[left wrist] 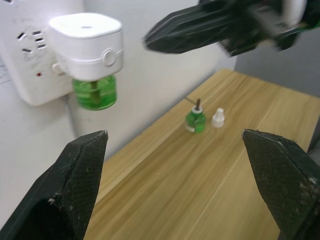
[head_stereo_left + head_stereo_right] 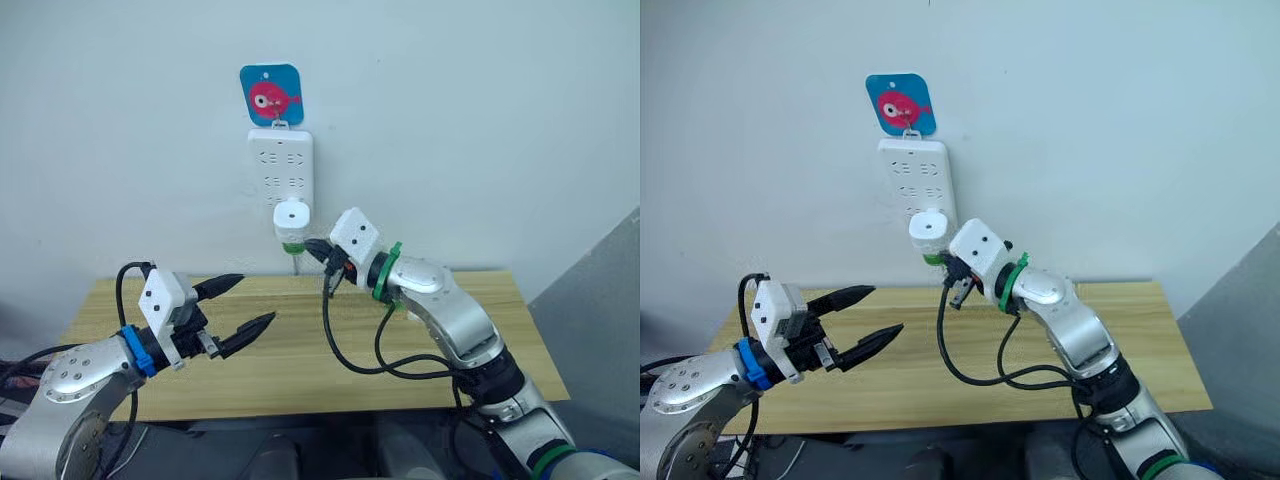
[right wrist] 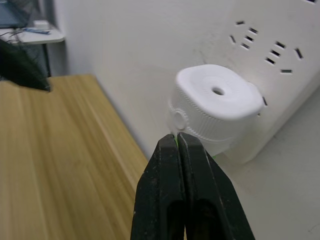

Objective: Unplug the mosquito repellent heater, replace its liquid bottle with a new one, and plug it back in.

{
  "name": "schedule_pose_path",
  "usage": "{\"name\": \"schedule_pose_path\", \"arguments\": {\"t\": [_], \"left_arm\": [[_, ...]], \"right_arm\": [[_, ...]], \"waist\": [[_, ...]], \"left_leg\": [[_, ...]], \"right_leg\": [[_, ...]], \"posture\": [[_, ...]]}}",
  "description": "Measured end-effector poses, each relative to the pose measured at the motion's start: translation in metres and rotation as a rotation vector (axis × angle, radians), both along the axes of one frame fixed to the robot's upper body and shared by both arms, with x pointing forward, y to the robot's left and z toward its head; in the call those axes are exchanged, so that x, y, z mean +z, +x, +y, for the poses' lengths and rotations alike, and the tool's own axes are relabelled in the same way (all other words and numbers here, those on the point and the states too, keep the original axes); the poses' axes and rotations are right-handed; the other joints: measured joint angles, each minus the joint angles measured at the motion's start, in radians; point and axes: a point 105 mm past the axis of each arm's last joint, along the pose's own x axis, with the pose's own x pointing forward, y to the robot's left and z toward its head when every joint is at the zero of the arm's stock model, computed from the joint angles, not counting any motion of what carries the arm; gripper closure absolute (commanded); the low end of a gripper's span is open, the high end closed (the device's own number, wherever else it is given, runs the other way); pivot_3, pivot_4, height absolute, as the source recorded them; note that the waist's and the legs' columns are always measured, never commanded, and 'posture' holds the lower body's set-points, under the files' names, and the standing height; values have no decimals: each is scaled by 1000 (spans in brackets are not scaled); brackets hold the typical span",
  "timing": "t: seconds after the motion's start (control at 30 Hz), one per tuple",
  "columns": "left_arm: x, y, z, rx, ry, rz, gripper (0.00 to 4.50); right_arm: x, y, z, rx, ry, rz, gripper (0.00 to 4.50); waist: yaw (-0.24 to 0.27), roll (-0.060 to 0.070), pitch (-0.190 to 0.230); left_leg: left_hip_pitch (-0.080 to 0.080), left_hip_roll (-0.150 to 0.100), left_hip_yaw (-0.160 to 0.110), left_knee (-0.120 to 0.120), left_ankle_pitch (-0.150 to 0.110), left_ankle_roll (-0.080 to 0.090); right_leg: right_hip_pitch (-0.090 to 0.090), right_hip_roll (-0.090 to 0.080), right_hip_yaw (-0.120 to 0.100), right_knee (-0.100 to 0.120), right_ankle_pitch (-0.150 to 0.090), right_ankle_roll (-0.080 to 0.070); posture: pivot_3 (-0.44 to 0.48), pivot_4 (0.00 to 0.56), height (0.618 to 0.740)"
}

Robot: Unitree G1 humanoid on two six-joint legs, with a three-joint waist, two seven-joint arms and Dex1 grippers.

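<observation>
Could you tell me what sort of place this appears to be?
Probably an indoor test or lab corner: a bare wooden table against a plain wall, a white power strip hung under a cartoon hook, with the mosquito repellent heater plugged in.

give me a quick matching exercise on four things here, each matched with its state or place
Things:
1. heater
2. left gripper
3. right gripper
4. white cap

States or places:
A. fingers shut
B. on the table beside a small green bottle
C. plugged into the power strip
D. fingers wide open

Pairs: 1-C, 2-D, 3-A, 4-B
</observation>
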Motion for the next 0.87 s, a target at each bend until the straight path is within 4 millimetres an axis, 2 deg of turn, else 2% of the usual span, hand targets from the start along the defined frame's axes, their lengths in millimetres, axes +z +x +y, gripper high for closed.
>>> {"name": "schedule_pose_path", "arguments": {"t": [0.07,0.17,0.2,0.37,0.5,0.6,0.7,0.87], "left_arm": [[-2,1,6,-18,41,2,0],[-3,2,23,-28,112,1,0],[-2,2,28,-28,126,-2,0],[8,0,58,-51,260,22,0],[9,-3,78,-46,346,82,0],[6,2,92,21,403,99,0],[6,3,94,31,427,92,0],[7,6,93,34,407,93,0]], "right_arm": [[0,-9,-6,60,-30,-2,4281],[2,-19,-30,123,-80,13,3554],[4,-21,-37,138,-94,16,3195],[16,-32,-98,202,-270,46,1382],[5,-40,-151,190,-508,106,24],[-13,-40,-185,155,-628,137,24],[-21,-39,-203,136,-670,135,24],[-15,-33,-228,49,-657,132,24]], "waist": [[0,-1,-5],[3,-2,-9],[3,-2,-9],[5,-2,-15],[5,0,-21],[4,1,-27],[1,3,-29],[0,5,-30]], "left_leg": [[0,0,0,0,0,0],[0,0,0,0,0,0],[0,0,0,0,0,0],[0,0,1,0,0,0],[1,0,2,-1,0,0],[2,0,3,-1,0,0],[2,0,4,0,0,0],[2,0,4,0,0,0]], "right_leg": [[0,0,0,0,0,0],[0,0,0,-1,0,0],[0,0,0,-1,0,0],[0,0,0,-1,-2,2],[0,0,0,-2,-3,4],[1,0,1,-2,-3,4],[1,0,1,-1,-3,4],[1,0,1,-1,-3,4]], "posture": [[23,19,740],[29,6,740],[30,4,740],[30,0,740],[26,0,740],[17,0,740],[4,0,740],[-9,0,740]]}}
